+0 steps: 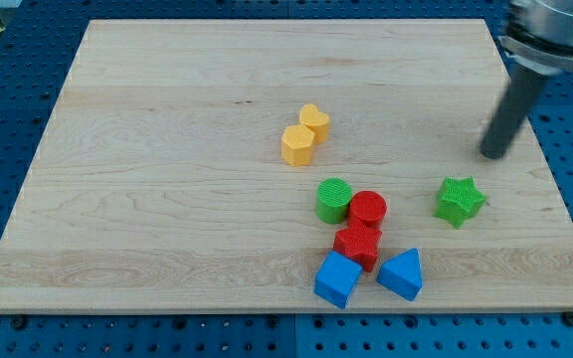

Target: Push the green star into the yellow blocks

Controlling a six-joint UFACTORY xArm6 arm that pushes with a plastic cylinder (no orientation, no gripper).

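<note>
The green star (pixel 460 201) lies on the wooden board toward the view's right. Two yellow blocks stand touching near the board's middle: a yellow hexagon (pixel 297 145) and a second yellow block (pixel 314 121) just above and right of it. My tip (pixel 491 155) is above and a little right of the green star, apart from it by a short gap. The rod rises from the tip toward the view's top right corner. The yellow blocks are far to the left of the star and tip.
A green cylinder (pixel 334 200) and a red cylinder (pixel 368 210) stand between the star and the yellow blocks, lower down. Below them are a red star (pixel 357 246), a blue cube (pixel 337 279) and a blue triangle (pixel 402 273). The board's right edge (pixel 555 189) is close to the star.
</note>
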